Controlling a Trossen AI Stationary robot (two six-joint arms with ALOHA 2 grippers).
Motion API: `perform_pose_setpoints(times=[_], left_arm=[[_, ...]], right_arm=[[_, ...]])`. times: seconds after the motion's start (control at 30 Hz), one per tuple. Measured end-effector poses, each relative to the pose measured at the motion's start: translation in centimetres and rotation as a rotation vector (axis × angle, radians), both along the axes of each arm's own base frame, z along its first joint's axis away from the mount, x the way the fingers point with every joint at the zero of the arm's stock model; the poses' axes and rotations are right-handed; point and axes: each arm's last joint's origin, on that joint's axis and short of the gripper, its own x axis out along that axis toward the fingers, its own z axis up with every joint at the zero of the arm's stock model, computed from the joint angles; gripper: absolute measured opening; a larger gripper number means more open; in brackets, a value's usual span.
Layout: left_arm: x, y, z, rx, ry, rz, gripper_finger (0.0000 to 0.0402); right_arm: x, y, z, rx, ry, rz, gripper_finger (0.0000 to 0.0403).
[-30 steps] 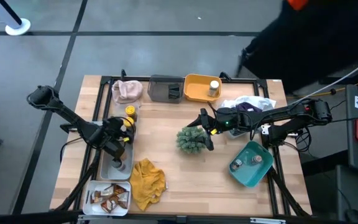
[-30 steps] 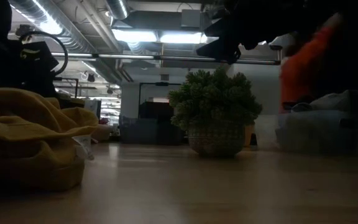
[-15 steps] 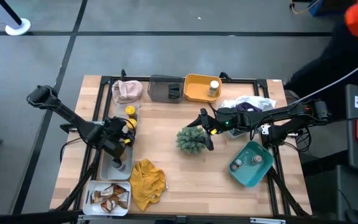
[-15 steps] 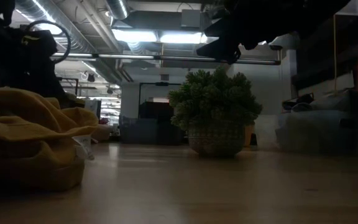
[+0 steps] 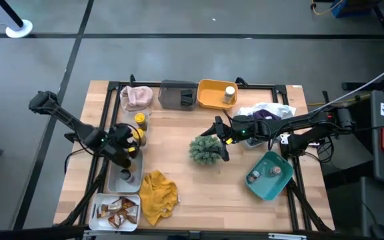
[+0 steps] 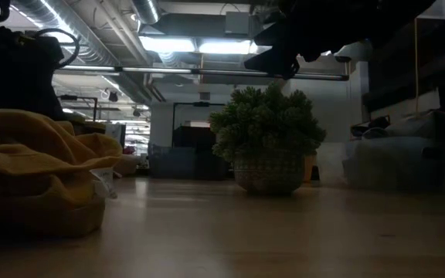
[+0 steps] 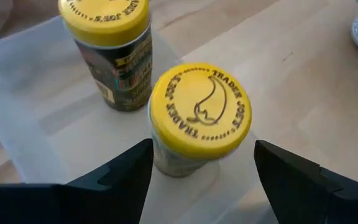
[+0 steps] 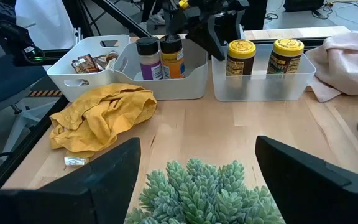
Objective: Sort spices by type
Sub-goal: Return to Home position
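My left gripper [image 5: 127, 143] is open over the clear bin [image 5: 143, 127] at the table's left. Its fingers stand on either side of the nearer yellow-lidded jar [image 7: 199, 118], which stands upright on the bin's floor, and I see no touch. A second yellow-lidded jar [image 7: 107, 50] stands just beyond it. A purple-labelled and an orange bottle [image 8: 160, 57] stand in the neighbouring bin. Glossy packets [image 5: 115, 209] lie in the white tray at the near left. My right gripper [image 5: 220, 139] hangs open and empty over the green plant ball [image 5: 205, 151].
The mustard-yellow cloth [image 5: 159, 195] lies bunched near the front. A teal bin [image 5: 280, 188] with small jars sits at the right. A yellow bin [image 5: 209, 100] with a white-capped jar, a grey box [image 5: 177, 95] and a pink cloth [image 5: 136, 97] line the far edge.
My left gripper has risen a little, beside the yellow-lidded jars. A person in orange at the back right has gone out of view.
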Motion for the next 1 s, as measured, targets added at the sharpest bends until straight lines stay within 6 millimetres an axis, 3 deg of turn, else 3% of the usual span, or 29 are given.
perform_pose_setpoints(times=[0.23,0.43,0.7,0.87,1.0], left_arm=[[-1.1,0.6,1.0,-0.074,-0.061,-0.03,0.0263],[-2.0,1.1,2.7,-0.112,-0.156,-0.084,0.0263],[-3.2,1.8,6.8,-0.121,-0.313,-0.175,0.0263],[-3.7,2.1,7.1,-0.128,-0.331,-0.177,0.0263],[-3.7,2.2,7.0,-0.056,-0.302,-0.205,0.0263]], right_arm=[[-0.3,0.0,0.6,0.0,-0.019,0.0,0.0317],[-1.8,0.0,3.1,0.001,-0.115,0.0,0.0317],[-6.6,0.0,8.2,-0.029,-0.298,0.005,0.0317],[-10.5,-0.1,10.5,-0.055,-0.372,0.008,0.0317],[-12.5,-0.1,11.7,-0.054,-0.436,0.006,0.0317]])
